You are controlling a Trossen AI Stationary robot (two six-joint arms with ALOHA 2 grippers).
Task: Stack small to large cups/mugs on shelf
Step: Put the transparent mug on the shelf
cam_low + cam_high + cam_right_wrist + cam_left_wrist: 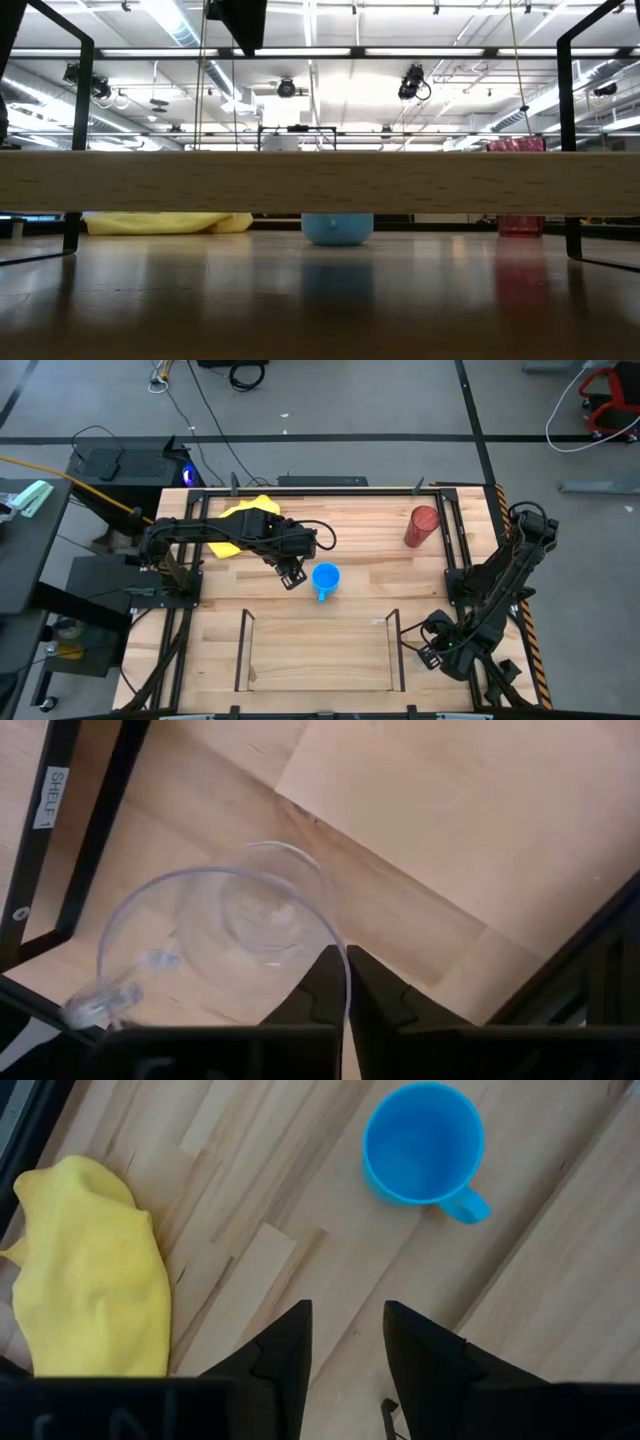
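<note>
A bright blue mug (326, 578) stands upright on the table's middle, its handle toward the near edge; it also shows in the left wrist view (422, 1142). My left gripper (292, 573) is open and empty just left of it, fingers pointing down (347, 1330). A dark red tumbler (422, 525) stands at the far right. My right gripper (432, 650) is at the right end of the shelf (320, 685), shut on a clear cup (225, 935) that has a small handle (100, 1000). My right gripper pinches the clear cup's rim wall (343, 960) between its two fingers, one finger inside the cup and one outside, on the side opposite the handle. The fingers come from above. The cup's mouth faces up. Whether its base rests on the table I cannot tell.
A yellow cloth (245, 520) lies crumpled at the far left, behind my left arm. The shelf's dark uprights (75, 830) stand close beside the clear cup. The shelf's wood plank (320, 182) crosses the low view. Black frame rails (462, 530) run along the table's sides.
</note>
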